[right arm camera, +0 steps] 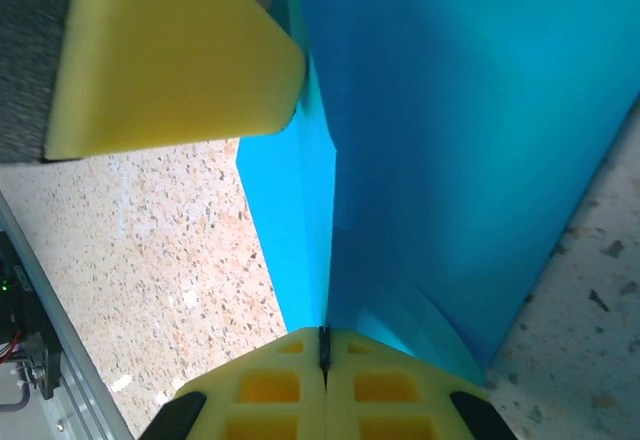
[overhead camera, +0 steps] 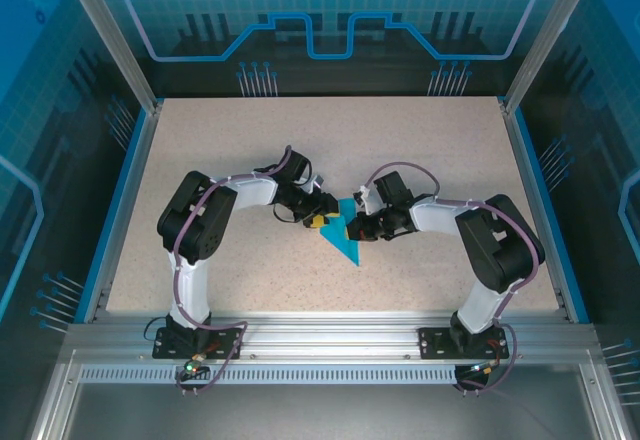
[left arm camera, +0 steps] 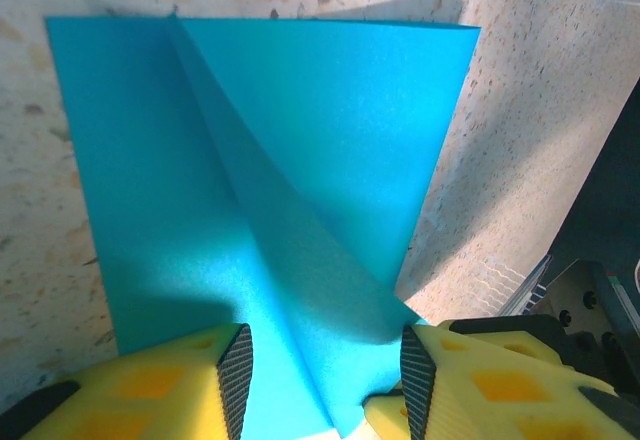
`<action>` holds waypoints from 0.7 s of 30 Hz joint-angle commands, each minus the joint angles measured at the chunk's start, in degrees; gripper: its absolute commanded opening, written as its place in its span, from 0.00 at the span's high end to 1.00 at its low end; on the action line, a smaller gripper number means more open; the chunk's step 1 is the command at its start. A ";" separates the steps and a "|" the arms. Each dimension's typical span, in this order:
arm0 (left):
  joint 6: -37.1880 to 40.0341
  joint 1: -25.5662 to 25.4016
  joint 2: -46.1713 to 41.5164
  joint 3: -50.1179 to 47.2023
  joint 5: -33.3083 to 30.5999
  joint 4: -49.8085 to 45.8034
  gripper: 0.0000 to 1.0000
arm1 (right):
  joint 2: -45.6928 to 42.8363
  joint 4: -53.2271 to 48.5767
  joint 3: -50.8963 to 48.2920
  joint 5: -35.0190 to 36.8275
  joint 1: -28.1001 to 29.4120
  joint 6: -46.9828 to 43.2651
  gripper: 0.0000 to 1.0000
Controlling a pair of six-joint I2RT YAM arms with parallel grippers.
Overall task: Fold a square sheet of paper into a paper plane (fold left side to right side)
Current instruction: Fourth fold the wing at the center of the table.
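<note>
Bright-blue thin paper sheet (overhead camera: 345, 242), one only, folded to a pointed wedge, lies between your two grippers. It widens straight away from the left gripper (left arm camera: 325, 360), whose yellow fingers stand spread astride its narrow end. Your right gripper (right arm camera: 323, 345), fingers pressed together, pinches the raised fold.

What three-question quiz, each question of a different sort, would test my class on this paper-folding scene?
1. True or false: the right gripper stands wide open.
2. Which colour is the sheet of paper? A red, B blue, C white.
3. Fill in: the left gripper has its fingers ___, with the sheet of paper between them.
Key: 1 false, it is shut on a fold of the sheet of paper; 2 B; 3 apart.
</note>
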 commanded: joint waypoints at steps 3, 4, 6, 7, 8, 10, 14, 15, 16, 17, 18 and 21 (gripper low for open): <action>1.40 -0.36 1.90 0.13 -3.44 -2.49 0.53 | -0.02 -2.81 1.58 1.64 -1.24 -1.05 1.00; 1.40 -0.41 1.90 0.22 -3.44 -2.48 0.53 | -0.06 -2.75 1.58 1.53 -1.45 -1.06 1.00; 1.40 -0.43 1.85 0.14 -3.50 -2.48 0.53 | -0.22 -2.73 1.54 1.19 -1.60 -0.97 1.00; 1.37 -0.43 1.94 0.21 -3.53 -2.46 0.53 | -0.30 -2.72 1.57 1.17 -1.67 -1.00 1.00; 1.40 -0.39 1.97 0.16 -3.53 -2.46 0.53 | -0.43 -2.76 1.49 1.00 -1.78 -1.04 1.00; 1.45 -0.42 1.99 0.22 -3.66 -2.67 0.53 | -0.81 -2.72 1.32 0.83 -2.13 -1.01 1.00; 1.62 -0.41 2.29 0.24 -3.66 -2.84 0.53 | -1.03 -3.25 1.40 0.61 -2.67 -1.27 1.00; 1.58 -0.44 2.34 0.26 -3.71 -2.84 0.53 | -1.04 -3.33 1.36 0.52 -2.79 -1.35 1.00; 1.65 -0.43 2.40 0.31 -3.79 -2.85 0.53 | -1.03 -3.41 1.40 0.60 -2.93 -1.34 1.00; 1.65 -0.42 2.34 0.30 -3.79 -2.85 0.53 | -1.04 -3.50 1.47 0.51 -3.00 -1.43 1.00; 1.71 -0.42 2.34 0.30 -3.79 -2.88 0.53 | -1.10 -3.79 1.55 0.72 -3.01 -1.45 1.00; 1.73 -0.37 2.23 0.31 -3.78 -2.91 0.53 | -0.75 -4.30 1.81 1.00 -3.12 -1.73 1.00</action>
